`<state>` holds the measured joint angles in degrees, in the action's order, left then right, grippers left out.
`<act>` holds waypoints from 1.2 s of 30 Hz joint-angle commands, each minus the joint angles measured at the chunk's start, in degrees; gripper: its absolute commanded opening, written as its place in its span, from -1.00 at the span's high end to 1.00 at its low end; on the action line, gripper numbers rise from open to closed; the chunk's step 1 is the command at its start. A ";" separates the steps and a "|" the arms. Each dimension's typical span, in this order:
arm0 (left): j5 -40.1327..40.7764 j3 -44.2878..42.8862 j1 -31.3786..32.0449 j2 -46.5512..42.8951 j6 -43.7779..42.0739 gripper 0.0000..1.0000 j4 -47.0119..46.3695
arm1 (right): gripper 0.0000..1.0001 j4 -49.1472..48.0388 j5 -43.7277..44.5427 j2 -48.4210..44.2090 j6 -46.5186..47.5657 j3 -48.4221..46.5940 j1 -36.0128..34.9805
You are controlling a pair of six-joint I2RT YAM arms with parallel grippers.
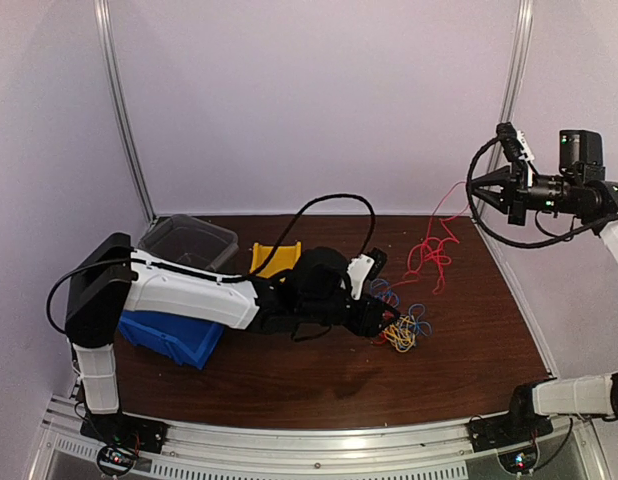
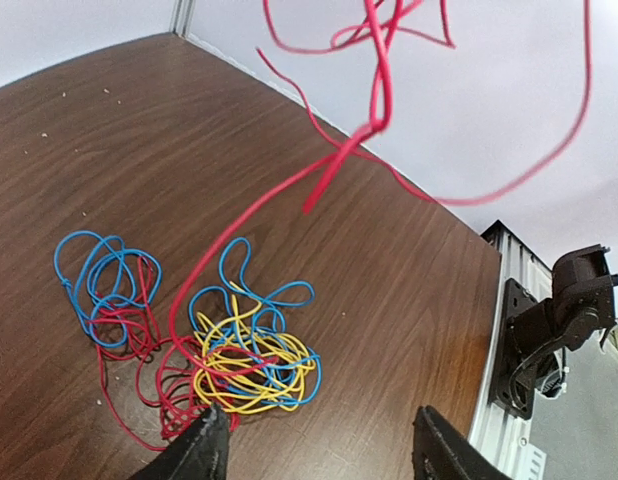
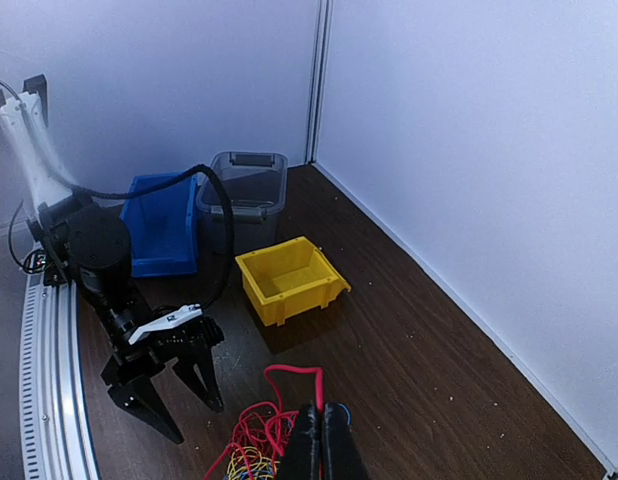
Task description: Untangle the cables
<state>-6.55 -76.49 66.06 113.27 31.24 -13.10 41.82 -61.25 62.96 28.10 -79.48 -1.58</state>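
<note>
The cables lie in a tangle on the dark wooden table: a yellow and blue knot, blue loops to its left, and red strands woven through both. One red cable rises off the pile into the air. My right gripper is raised high at the right, shut on that red cable, whose loop shows just above the closed jaws. Low beside the pile is my left gripper, open, and its fingers hold nothing.
A yellow bin stands behind the pile. A clear grey bin sits at the back left, with a blue bin in front of it. The left arm's thick black cable arches over the table. A metal rail marks the table's near edge.
</note>
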 commanded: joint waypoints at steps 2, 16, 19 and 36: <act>4.78 1.34 0.02 -2.37 -7.72 -0.29 -3.52 | 1.00 0.24 -0.86 -1.15 -0.93 0.25 0.09; 8.08 -9.73 -0.05 8.07 -17.02 -0.17 -8.61 | 1.00 -0.38 -5.31 -1.11 -6.39 -3.17 0.16; 10.01 -12.05 -0.35 10.11 -17.66 0.07 -7.87 | 1.00 -0.41 -6.63 -0.63 -7.46 -4.87 0.16; 2.16 -0.15 -0.63 12.86 -6.04 1.00 -18.94 | 1.00 -4.71 -7.09 8.76 -13.39 -33.23 5.01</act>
<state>-2.55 -78.67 65.67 124.11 20.95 -27.42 40.66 -67.13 70.89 17.76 -103.48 1.69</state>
